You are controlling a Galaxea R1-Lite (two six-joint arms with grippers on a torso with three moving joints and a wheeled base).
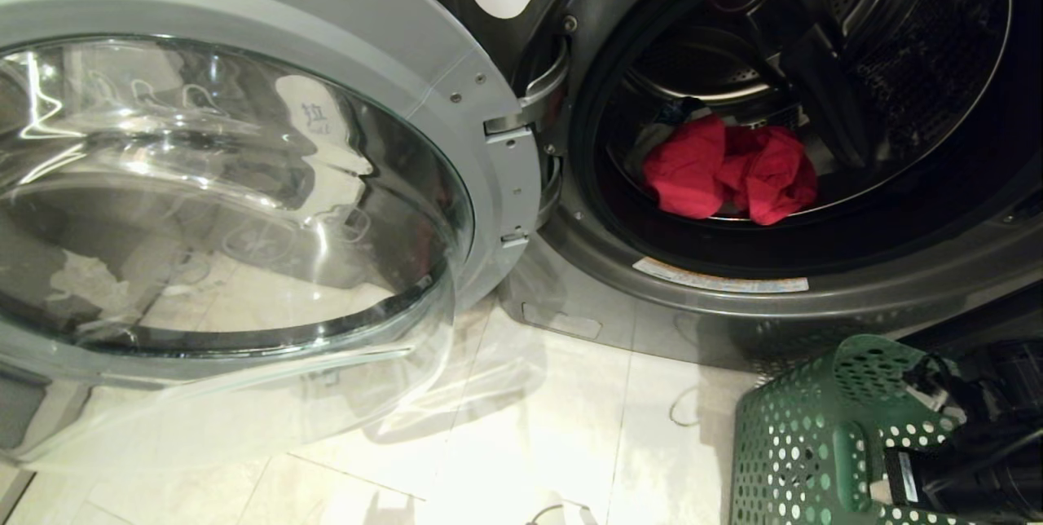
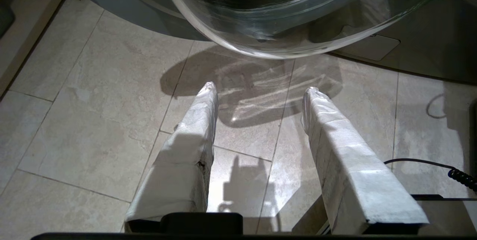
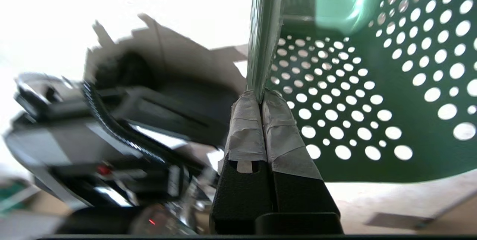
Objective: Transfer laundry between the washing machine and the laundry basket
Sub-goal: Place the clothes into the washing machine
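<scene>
Right tool (image 3: 261, 96) clamps basket (image 1: 803, 435) wall, lower right; laundry (image 1: 729, 170) lies in drum, upper right; left tool (image 2: 259, 91) gapes, empty.

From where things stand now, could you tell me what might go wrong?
The right gripper is shut on the thin wall of the green basket, so the basket could slip or tip. The open door stands close beside the drum opening and might be bumped. The red laundry lies just inside.

A pale tiled floor (image 1: 521, 427) carries everything. The dark grey washing machine (image 1: 733, 297) stands on it, the green laundry basket (image 1: 807, 435) just beside.
</scene>
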